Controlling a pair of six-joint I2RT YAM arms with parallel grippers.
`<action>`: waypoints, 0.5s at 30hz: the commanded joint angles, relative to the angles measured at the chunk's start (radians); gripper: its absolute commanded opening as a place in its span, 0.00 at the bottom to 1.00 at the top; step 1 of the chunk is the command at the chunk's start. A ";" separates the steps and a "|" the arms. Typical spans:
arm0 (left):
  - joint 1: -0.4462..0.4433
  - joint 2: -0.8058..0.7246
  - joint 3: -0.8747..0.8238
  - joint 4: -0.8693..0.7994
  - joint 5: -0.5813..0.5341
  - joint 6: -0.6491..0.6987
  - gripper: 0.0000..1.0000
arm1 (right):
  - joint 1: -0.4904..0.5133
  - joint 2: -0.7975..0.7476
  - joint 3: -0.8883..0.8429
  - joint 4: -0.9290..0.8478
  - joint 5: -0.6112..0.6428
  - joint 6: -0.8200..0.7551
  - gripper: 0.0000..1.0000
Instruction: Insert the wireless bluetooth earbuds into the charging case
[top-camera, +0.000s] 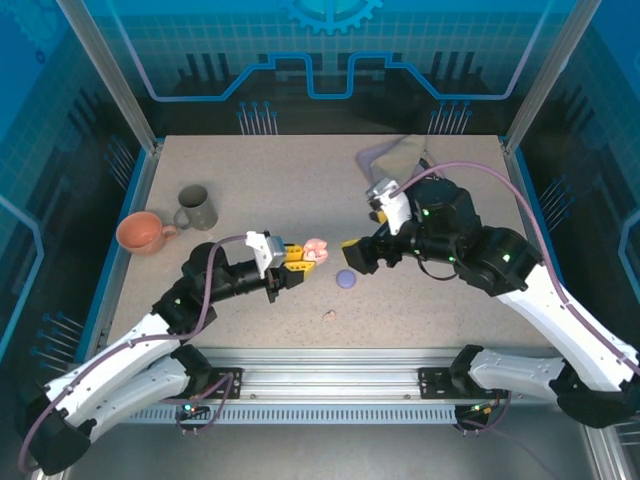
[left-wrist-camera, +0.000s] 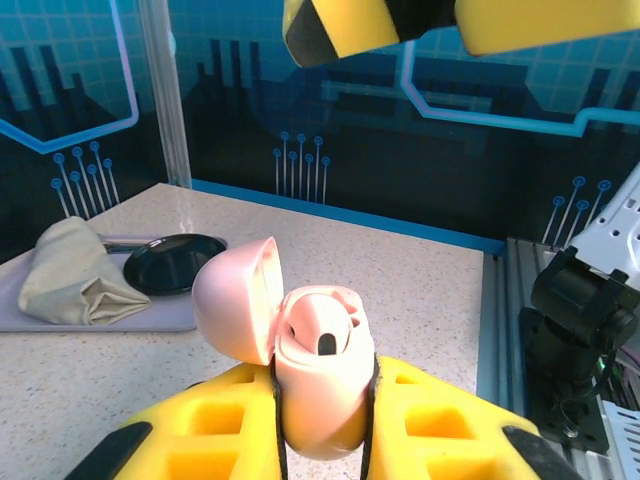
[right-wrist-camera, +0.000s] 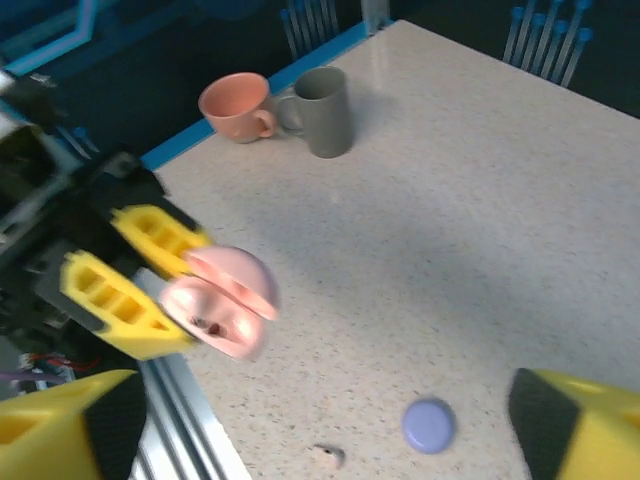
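Two mugs, orange mug (top-camera: 143, 232) and grey mug (top-camera: 196, 207), sit well left of the L gripper (top-camera: 300, 257), by the table (top-camera: 450, 310) left edge. L gripper clamps the pink case (top-camera: 316, 250), lid open. Lavender case (top-camera: 347, 279) lies shut just near-side of the R gripper (top-camera: 357, 254), whose jaws are spread wide and empty. One pale pink earbud (top-camera: 329, 316) lies loose on bare tabletop btw. both tools, toward the bases.
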 joint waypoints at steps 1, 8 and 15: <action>-0.008 -0.053 -0.011 -0.048 -0.057 0.040 0.00 | -0.072 -0.034 -0.082 0.016 -0.004 0.213 1.00; -0.008 -0.146 0.040 -0.227 -0.180 0.082 0.00 | -0.107 -0.028 -0.225 -0.044 -0.022 0.532 1.00; -0.007 -0.223 0.069 -0.320 -0.219 0.114 0.00 | 0.047 0.117 -0.330 -0.008 0.049 0.828 0.88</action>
